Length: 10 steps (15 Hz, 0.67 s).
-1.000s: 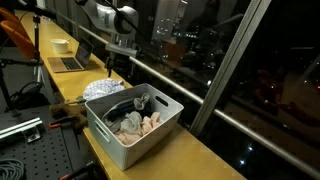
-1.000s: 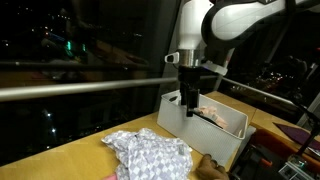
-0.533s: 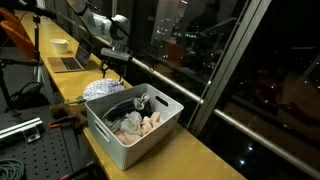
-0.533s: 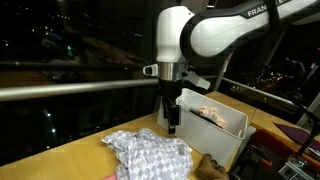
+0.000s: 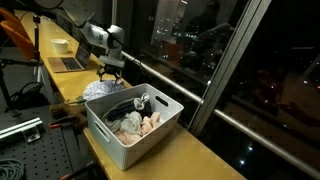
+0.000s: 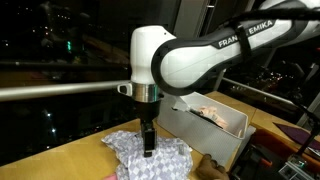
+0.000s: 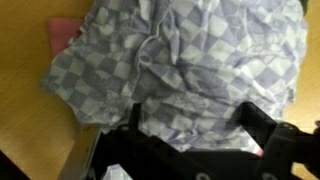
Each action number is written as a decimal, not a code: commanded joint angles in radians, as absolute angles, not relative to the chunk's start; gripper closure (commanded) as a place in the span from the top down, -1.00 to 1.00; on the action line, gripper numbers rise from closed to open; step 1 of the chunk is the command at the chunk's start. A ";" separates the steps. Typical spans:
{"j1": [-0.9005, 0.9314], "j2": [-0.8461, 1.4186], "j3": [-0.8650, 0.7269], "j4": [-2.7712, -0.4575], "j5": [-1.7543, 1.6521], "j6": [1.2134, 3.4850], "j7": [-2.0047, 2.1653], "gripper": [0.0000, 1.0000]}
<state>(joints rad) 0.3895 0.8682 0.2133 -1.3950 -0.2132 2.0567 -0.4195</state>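
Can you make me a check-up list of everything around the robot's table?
Surface: wooden table, running along the window.
Job's things: checkered cloth, crumpled on the table beside the white bin.
Clutter: clothes piled in the bin; a laptop and a cup at the far end.
Tool: the tool is open and pointing down, right over the cloth; whether it touches is hard to tell.
Cables: black cables on the metal board beside the table.
Surroundings: big window, dark outside with city lights.
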 commanded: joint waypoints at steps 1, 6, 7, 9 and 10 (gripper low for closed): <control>0.377 0.990 0.229 -1.306 -0.213 2.121 -0.430 1.00; 0.356 1.149 0.240 -1.209 -0.184 2.166 -0.450 1.00; 0.357 1.176 0.238 -1.184 -0.182 2.158 -0.446 1.00; 0.363 1.203 0.234 -1.138 -0.175 2.141 -0.435 1.00; 0.367 1.215 0.231 -1.115 -0.171 2.129 -0.431 0.98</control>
<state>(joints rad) 0.3702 1.1072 0.2197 -1.2251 -0.1842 2.1381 -0.4251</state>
